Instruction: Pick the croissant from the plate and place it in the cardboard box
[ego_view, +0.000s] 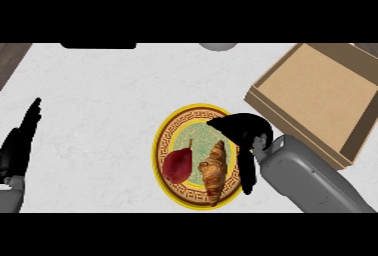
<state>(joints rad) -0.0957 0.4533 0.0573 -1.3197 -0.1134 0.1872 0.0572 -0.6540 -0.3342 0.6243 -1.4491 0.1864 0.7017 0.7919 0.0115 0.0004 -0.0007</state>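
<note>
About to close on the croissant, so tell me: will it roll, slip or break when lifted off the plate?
The croissant lies flat and elongated on the plate, so it probably won't roll. Its tapered ends may slip or crumble; a mid-body grasp seems safer. The red pear-like fruit lies close beside it and could get nudged. The right robot hand hovers above.

A dark red pear-shaped fruit (178, 165) lies just left of the right hand. Far beyond the hand, at the white marbled counter's (96, 105) back edge: a black object (98, 46) and a grey rounded item (218, 46), possibly a bowl.
</note>
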